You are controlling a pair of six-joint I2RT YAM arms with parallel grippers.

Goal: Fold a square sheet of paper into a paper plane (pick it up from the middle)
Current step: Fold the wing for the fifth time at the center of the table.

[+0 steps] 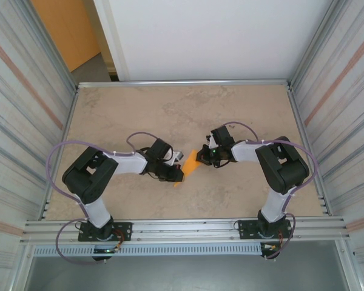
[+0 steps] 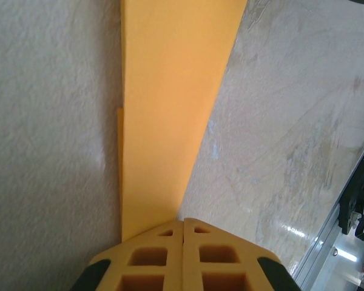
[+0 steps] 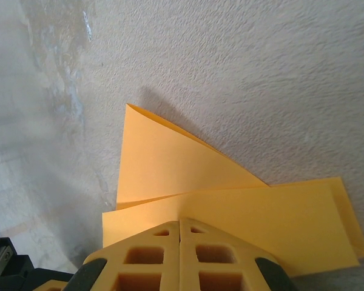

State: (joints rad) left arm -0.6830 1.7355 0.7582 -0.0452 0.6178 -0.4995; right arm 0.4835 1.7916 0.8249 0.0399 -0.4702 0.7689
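Worktop (image 1: 170, 109): beige, stone-patterned, walled on the left and right sides by striped panels (image 1: 24, 103).

Left arm (image 1: 103, 173) came in from the 7 o'clock corner and right arm (image 1: 279, 163) from 5 o'clock. Both were bent inward and met just toward 6 o'clock of the worktop's centre.

Folded orange paper sheet (image 1: 189, 165) sat there between the two tools. Left wrist view: paper (image 2: 170, 91) was a long wedge, wide at 12 o'clock and tapering to 6 o'clock at the tool tips. Right wrist view: paper (image 3: 230, 212) was in layers, a flat strip running toward 3 o'clock and a pointed flap lifted at 11 o'clock, throwing a shadow.

Left tool (image 1: 175, 174) was at 7 o'clock of the paper, right tool (image 1: 205, 156) at 1 o'clock.

Left tool (image 2: 182, 227) was clenched, yellow pads pressed together with the tips on the wedge's narrow end. Right tool (image 3: 180, 223) was clenched too, tips over the strip's edge. Couldn't tell whether either one pinched the paper or just pressed on it.
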